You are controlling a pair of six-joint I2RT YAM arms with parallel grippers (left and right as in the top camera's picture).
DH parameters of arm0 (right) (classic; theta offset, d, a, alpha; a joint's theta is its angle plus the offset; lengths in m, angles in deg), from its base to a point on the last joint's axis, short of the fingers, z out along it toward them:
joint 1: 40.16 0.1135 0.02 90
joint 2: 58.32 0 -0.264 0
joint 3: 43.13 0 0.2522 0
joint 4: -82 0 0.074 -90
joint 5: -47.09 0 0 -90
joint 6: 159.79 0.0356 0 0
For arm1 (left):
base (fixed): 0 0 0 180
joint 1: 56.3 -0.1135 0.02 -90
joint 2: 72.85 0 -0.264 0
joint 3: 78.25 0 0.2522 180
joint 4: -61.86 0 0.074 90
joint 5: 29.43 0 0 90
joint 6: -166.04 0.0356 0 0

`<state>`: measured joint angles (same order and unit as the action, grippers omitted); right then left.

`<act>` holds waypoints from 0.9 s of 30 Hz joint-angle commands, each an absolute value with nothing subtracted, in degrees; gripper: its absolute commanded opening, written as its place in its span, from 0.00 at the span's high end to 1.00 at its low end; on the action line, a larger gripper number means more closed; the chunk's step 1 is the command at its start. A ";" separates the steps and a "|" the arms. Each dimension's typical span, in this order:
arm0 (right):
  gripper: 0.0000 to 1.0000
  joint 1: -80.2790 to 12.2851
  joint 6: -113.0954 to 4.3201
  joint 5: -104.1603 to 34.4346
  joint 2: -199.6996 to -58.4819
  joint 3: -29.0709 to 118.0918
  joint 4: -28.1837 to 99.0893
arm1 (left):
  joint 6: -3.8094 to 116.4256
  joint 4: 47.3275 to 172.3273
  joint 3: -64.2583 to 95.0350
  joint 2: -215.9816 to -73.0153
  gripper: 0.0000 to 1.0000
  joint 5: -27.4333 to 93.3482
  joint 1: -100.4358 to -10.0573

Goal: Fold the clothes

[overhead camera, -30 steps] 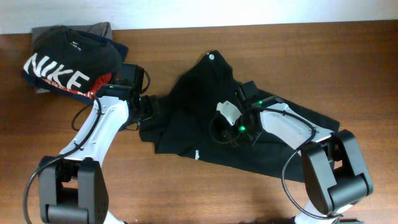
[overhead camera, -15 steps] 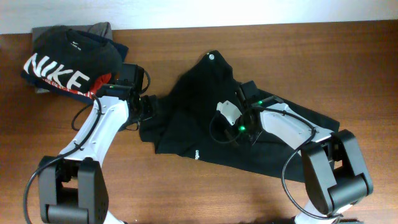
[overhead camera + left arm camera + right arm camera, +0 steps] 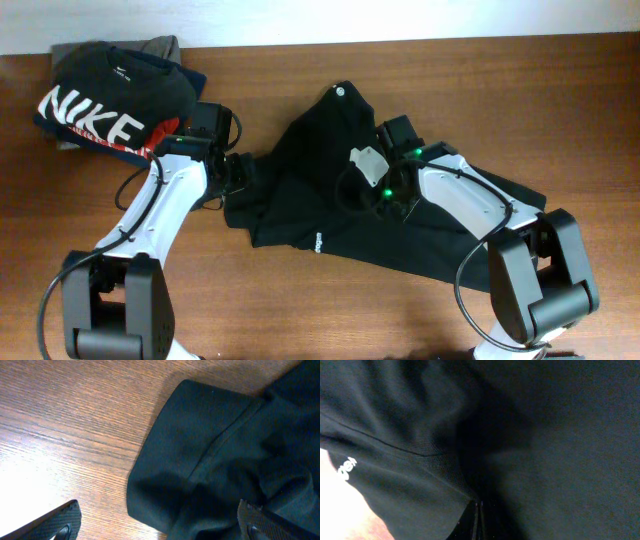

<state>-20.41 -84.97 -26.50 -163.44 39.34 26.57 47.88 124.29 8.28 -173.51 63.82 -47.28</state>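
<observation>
Black top [image 3: 300,190] crumpled at the centre of the table [image 3: 500,90]
The right gripper [image 3: 477,520] is clamped on the top's middle; the left gripper [image 3: 160,522] hangs, jaws wide apart, over its left edge.

The overhead camera looks straight down on the whole table [image 3: 560,90], while both wrist cameras sit close, facing down at the black top [image 3: 300,190] that all views share.
</observation>
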 commanded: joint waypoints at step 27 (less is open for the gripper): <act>0.33 -28.06 -60.40 -34.61 -156.51 52.85 3.60 | 60.67 129.03 9.51 -173.89 0.01 48.06 -44.35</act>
<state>-25.16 -66.34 -34.09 -161.52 49.16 7.57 52.08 128.85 8.50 -173.56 54.84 -46.84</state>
